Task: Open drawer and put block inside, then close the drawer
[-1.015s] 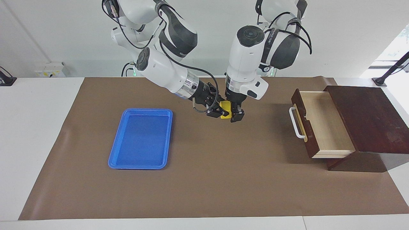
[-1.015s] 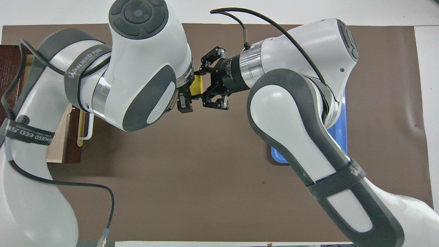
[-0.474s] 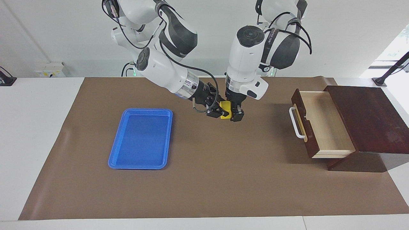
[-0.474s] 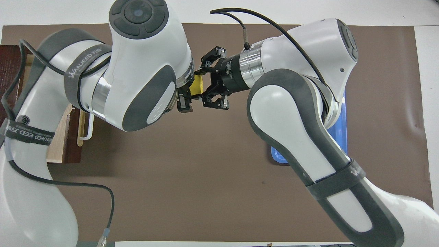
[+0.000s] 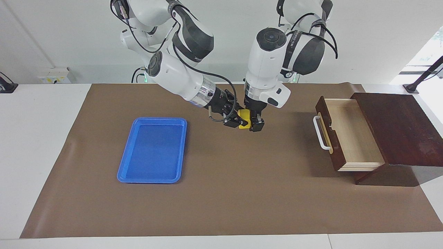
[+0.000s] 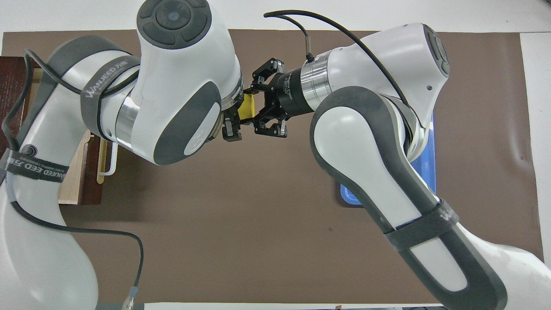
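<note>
Block (image 5: pixel 244 118) sits pinched between both my fingers, left fingers (image 5: pixel 255 124) and right fingers (image 5: pixel 236 121) closed on it over mid-tabletop; open drawer (image 5: pixel 349 133) lies toward my left arm's end.

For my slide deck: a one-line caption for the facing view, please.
Both grippers, left and right, shut on the yellow block; drawer stands open.

One yellow block (image 5: pixel 244 119), one open wooden drawer (image 5: pixel 346 133) in one dark cabinet (image 5: pixel 401 128), one blue plastic tray (image 5: pixel 153 149), one brown mat (image 5: pixel 225 193), two robot arms, each with one gripper
</note>
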`<state>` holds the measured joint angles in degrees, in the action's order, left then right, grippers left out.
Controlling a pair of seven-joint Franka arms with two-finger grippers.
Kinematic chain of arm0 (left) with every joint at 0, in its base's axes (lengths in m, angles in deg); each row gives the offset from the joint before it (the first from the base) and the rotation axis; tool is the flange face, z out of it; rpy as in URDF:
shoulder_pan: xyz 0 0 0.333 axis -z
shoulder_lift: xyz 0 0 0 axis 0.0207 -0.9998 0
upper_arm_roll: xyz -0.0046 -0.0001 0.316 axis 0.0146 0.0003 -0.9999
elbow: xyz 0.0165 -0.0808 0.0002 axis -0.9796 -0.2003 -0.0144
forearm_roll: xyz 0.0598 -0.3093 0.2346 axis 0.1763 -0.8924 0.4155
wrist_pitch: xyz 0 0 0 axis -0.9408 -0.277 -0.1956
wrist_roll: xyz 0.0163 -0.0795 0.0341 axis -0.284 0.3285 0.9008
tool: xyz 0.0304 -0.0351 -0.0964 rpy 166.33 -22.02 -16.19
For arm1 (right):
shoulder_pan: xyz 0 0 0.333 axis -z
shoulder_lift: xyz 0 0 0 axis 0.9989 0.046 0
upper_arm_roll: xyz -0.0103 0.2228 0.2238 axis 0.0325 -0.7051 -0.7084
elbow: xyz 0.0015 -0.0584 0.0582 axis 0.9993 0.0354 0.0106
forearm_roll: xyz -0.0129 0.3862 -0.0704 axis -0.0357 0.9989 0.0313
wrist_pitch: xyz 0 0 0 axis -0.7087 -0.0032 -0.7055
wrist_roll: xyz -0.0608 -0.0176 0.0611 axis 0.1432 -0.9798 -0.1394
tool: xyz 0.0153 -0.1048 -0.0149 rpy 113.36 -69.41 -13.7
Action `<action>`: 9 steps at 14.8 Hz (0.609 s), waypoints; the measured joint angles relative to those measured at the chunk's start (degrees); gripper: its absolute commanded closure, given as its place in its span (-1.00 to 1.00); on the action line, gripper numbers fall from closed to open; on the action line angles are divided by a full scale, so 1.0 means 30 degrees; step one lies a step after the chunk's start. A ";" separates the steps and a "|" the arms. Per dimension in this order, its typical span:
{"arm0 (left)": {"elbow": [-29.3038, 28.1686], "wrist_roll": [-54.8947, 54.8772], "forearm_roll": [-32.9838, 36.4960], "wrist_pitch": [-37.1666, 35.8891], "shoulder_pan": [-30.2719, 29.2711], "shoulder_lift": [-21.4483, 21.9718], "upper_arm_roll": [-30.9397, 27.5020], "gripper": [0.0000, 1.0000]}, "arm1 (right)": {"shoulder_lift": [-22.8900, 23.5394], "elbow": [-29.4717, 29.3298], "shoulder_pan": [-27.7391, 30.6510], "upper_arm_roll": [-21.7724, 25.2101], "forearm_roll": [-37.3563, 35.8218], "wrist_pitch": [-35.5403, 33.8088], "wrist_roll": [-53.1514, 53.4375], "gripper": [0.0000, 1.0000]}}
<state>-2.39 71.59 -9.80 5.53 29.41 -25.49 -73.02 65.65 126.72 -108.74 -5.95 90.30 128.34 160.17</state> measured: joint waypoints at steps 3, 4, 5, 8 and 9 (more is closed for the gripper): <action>0.0001 0.0000 0.0000 0.0000 0.0000 0.0000 0.0000 1.00 | 0.0000 -0.0002 -0.0001 0.0000 -0.0001 0.0000 0.0000 -0.98; 0.0001 0.0000 0.0000 -0.0002 0.0000 0.0000 0.0000 1.00 | 0.0000 -0.0005 -0.0009 0.0000 -0.0016 0.0000 0.0001 -1.00; 0.0002 0.0012 0.0001 -0.0004 -0.0001 0.0000 -0.0006 1.00 | 0.0000 -0.0008 -0.0033 0.0000 -0.0035 -0.0002 0.0044 -1.00; 0.0004 0.0061 -0.0001 -0.0019 0.0000 0.0005 -0.0069 1.00 | -0.0001 -0.0015 -0.0221 -0.0007 -0.0046 0.0055 0.0114 -1.00; 0.0005 0.0061 0.0000 -0.0020 -0.0001 0.0007 -0.0063 1.00 | -0.0002 -0.0015 -0.0248 0.0003 -0.0045 0.0071 0.0117 -1.00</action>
<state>-2.38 71.77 -9.80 5.46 29.41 -25.47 -73.21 65.64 126.68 -109.48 -5.94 90.16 128.55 160.52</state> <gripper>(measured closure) 0.423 0.009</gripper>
